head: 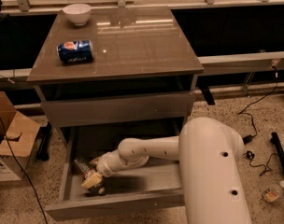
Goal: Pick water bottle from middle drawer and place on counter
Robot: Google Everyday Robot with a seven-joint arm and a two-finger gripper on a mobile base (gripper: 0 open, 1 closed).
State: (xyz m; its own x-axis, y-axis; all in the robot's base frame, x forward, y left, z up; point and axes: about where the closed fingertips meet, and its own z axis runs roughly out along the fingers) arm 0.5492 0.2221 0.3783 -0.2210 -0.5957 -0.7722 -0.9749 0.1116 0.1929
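Note:
The middle drawer (117, 205) is pulled open below the counter (132, 45). The water bottle (81, 165) lies on its side at the drawer's left, clear with a faint label; its cap is hidden. My gripper (92, 180), yellowish at the tip, is down inside the drawer right at the bottle's near end, reached in from the right by the white arm. I cannot tell whether it holds the bottle.
A blue soda can (75, 51) lies on the counter's left and a white bowl (77, 13) stands at its back left. The upper drawer front (118, 108) is closed. A cardboard box (11, 139) stands on the floor left; cables (259, 106) and a small bottle (272, 193) lie right.

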